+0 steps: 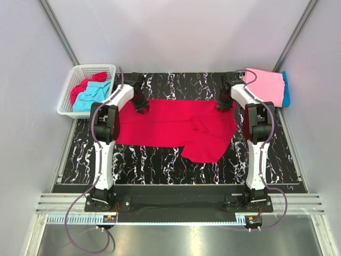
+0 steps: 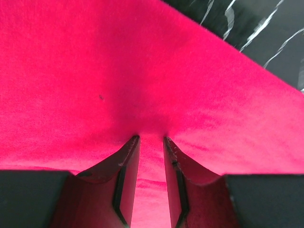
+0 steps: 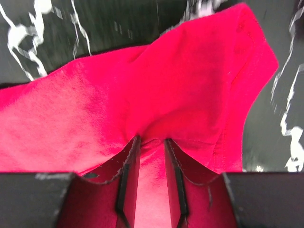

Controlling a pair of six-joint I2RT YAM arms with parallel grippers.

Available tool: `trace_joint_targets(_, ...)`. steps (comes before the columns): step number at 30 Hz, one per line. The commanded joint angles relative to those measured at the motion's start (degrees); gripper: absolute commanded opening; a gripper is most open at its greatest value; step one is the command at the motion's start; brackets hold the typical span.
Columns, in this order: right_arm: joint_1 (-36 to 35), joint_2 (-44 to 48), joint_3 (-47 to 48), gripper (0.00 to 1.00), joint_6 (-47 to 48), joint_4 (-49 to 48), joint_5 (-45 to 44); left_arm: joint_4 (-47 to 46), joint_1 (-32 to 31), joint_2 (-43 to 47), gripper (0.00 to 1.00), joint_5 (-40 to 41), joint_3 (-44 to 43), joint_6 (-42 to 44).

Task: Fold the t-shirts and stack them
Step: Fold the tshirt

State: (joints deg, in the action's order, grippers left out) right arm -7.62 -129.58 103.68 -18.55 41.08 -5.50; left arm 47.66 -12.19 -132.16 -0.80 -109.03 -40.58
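Left fingers (image 2: 126, 176) and right fingers (image 3: 127, 176) slightly open on crimson shirt (image 1: 170, 125), black marbled table (image 1: 149, 160) (pale walls (image 1: 176, 32))

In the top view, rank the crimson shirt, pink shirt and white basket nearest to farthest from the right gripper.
1. crimson shirt, just under the right gripper.
2. pink shirt, far right corner.
3. white basket, far left corner.
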Motion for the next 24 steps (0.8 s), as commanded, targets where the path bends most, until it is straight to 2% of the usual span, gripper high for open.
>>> trace_joint_targets(1, 1.29, -4.18, 5.73, 0.34, 3.25, 2.07, -1.62, -0.37, 1.55, -4.24, 0.34, -2.1, -5.03, 1.2)
trace_joint_targets(8, 3.75, -9.37, 18.29, 0.35, 6.76, 4.36, -1.27, -1.07, 3.75, -8.11, 0.34, -4.3, -12.95, 1.73)
trace_joint_targets(12, 4.45, -10.17, 23.48, 0.35, 9.31, 4.62, -0.91, -6.33, 3.92, -5.49, 0.33, -7.54, -13.14, 4.1)
trace_joint_targets(14, 4.89, -9.38, 24.81, 0.36, 9.32, 4.97, -0.92, -12.63, 3.92, -2.33, 0.33, -7.91, -8.67, 5.59)
trace_joint_targets(18, 5.24, -4.99, 25.17, 0.38, 9.31, 4.54, -3.37, -26.28, 3.92, 13.45, 0.34, -5.63, 5.38, 7.09)
trace_joint_targets(20, 5.59, -1.57, 24.47, 0.42, 9.58, 3.84, -3.64, -30.85, 3.92, 18.23, 0.36, -3.96, 11.9, 7.71)
trace_joint_targets(23, 5.95, 3.18, 21.58, 0.44, 9.14, 3.83, -5.05, -29.48, 3.92, 23.69, 0.37, -2.11, 14.99, 7.71)
trace_joint_targets(24, 5.95, 4.58, 18.0, 0.45, 8.27, 3.83, -5.31, -28.42, 3.92, 24.83, 0.38, -1.58, 15.51, 7.27)
